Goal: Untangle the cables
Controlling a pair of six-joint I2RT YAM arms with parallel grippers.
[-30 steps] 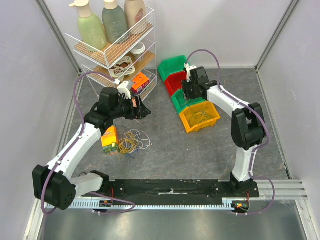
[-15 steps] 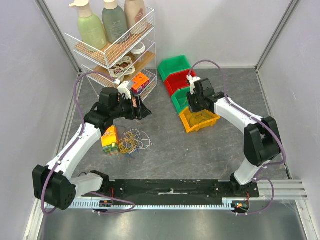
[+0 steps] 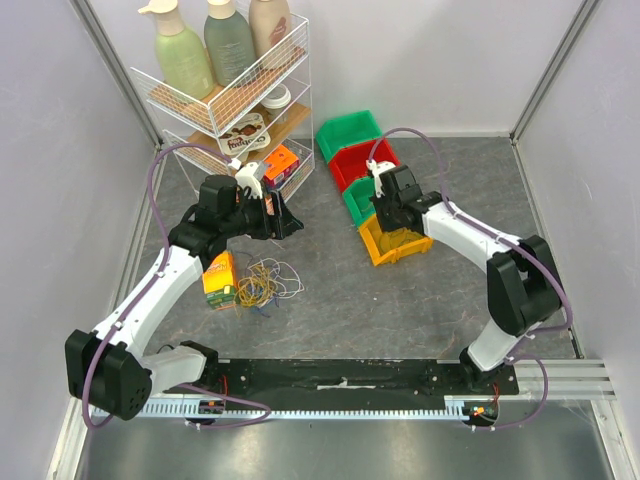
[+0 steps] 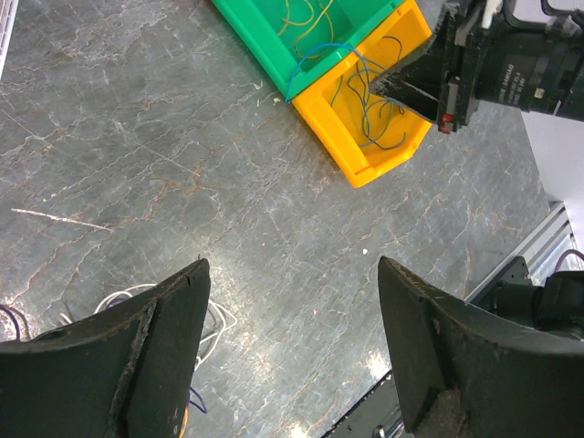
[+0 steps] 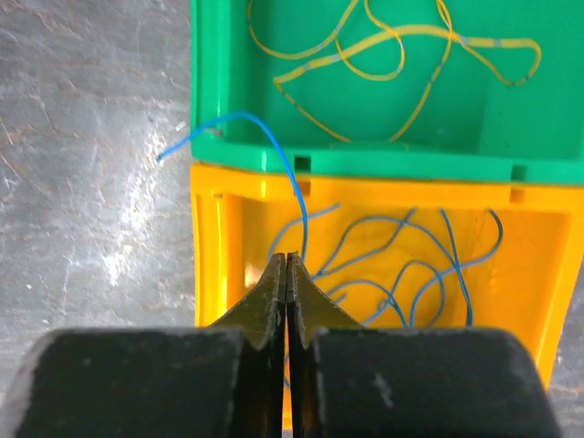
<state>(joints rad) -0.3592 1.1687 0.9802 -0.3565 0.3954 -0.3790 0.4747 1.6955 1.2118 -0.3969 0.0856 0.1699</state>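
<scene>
Overhead and wrist views of two robot arms sorting thin coloured cables into small bins on a grey stone-patterned counter [image 3: 350, 300]. The right end effector [image 5: 287, 260] hangs directly above the yellow bin [image 5: 411, 193], its two fingers clenched flat together with no gap. A blue cable [image 5: 239, 115] lies coiled inside the yellow bin; one strand rises to the clenched tips, arcs over the rim of the green bin [image 5: 205, 73] touching the yellow bin's far side, and ends out over the bare counter. Whether the tips actually pinch that hair-thin strand cannot be told. The pose suggests each colour gets its own bin: a yellow cable [image 5: 411, 30] already lies alone in the green one, and the stray blue end probably needs tucking in. Well to the left of the yellow bin, a loose tangle of cables [image 3: 262, 285] sits on the counter beside a small orange carton [image 3: 220, 280]. The left end effector [image 4: 292, 265] hovers between the tangle and the yellow bin, fingers spread wide and holding nothing, likely waiting to pick the next strand.
</scene>
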